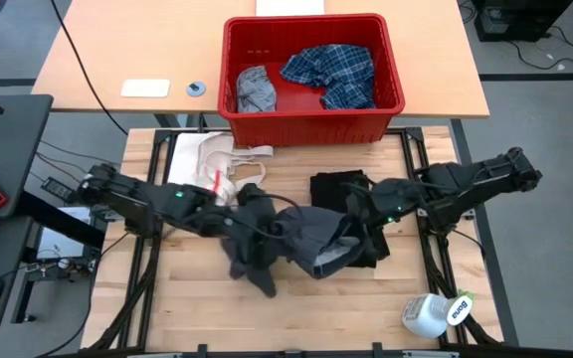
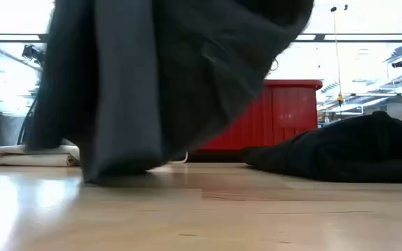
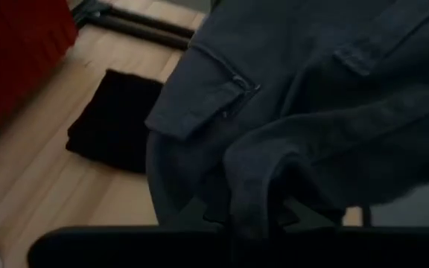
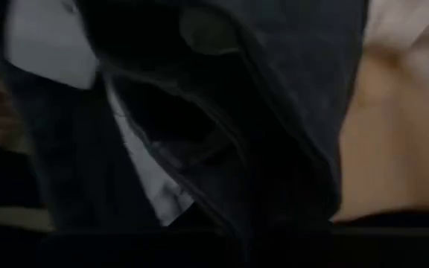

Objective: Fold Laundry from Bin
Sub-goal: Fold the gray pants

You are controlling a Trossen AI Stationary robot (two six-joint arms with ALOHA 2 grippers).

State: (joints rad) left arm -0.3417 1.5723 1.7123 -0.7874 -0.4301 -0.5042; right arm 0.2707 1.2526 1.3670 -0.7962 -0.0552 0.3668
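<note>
Table (image 1: pixel 296 318): pale wood top, carrying the work; a second, lighter desk behind it holds the bin.
Bin (image 1: pixel 311 111): red tub at the far edge, middle of the scene; 2 garments inside, a grey one (image 1: pixel 255 89) and a plaid shirt (image 1: pixel 331 72), neither folded yet.
Dark grey garment (image 1: pixel 286 239): lifted above the table centre, strung between both arms; long axis running left to right, from 1 claw to the other; loose end sagging toward the near edge and, in the low view, brushing or nearly brushing the wood (image 2: pixel 117 174).
Black garment (image 1: pixel 341 189): already a flat folded stack, far right of centre, partly under the right arm.
Cream cloth (image 1: pixel 207 164): bunched at the far left, beside the left arm; not laundry to fold.
Bottle (image 1: pixel 436 313): white, lying at the near right corner, well apart from the work.
Left claw (image 1: pixel 235 221): pressed together, pinching the dark grey garment at its left end.
Right claw (image 1: pixel 351 214): pressed together on the same garment's right end; fabric fills the wrist view, waistband and button close up (image 4: pixel 199 30).
Key relation: garment hanging between and below both claws, each arm about equally near its own end, so neither has the advantage.
Judged step: spreading the piece before laying it flat; open wood toward the near edge looks the likely landing place.
Risk: drooping left portion folding under itself on the way down.
</note>
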